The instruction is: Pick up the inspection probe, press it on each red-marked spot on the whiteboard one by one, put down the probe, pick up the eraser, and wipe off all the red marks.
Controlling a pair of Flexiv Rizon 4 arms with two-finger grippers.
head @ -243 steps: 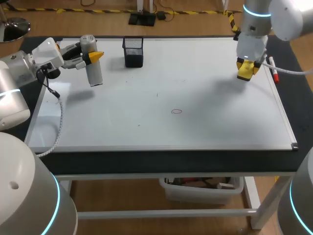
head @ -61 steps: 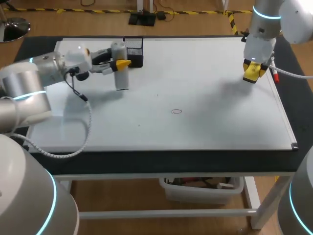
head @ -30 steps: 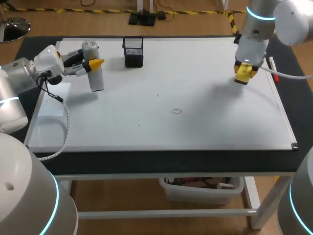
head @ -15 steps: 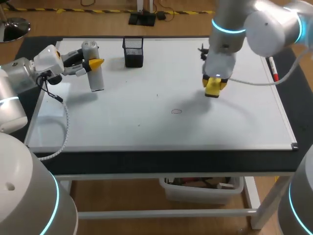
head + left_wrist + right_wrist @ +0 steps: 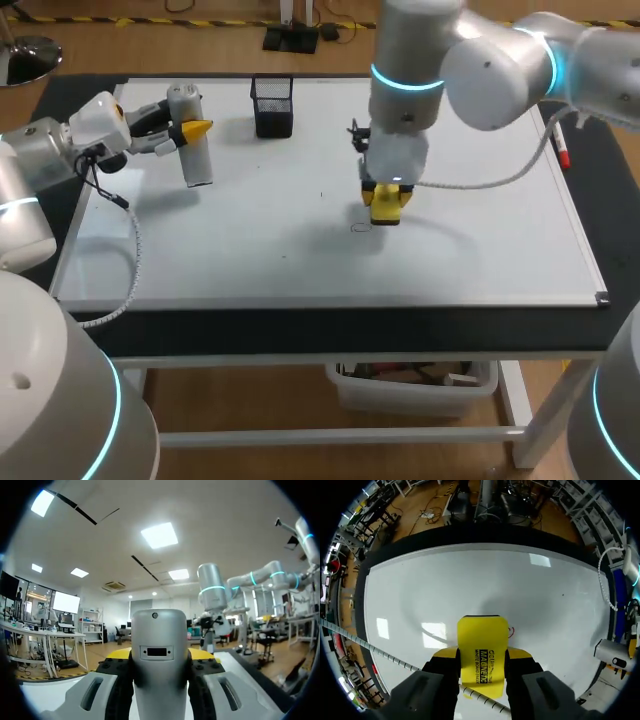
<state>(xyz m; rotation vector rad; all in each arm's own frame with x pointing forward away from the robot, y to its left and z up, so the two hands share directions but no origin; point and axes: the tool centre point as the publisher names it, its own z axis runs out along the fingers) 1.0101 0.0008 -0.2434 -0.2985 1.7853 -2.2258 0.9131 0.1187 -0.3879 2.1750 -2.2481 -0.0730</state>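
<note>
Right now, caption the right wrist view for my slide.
Right jaws clamp the yellow eraser over the whiteboard, red mark beside it.

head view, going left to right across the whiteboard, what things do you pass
probe → pen cup → eraser → marker
</note>
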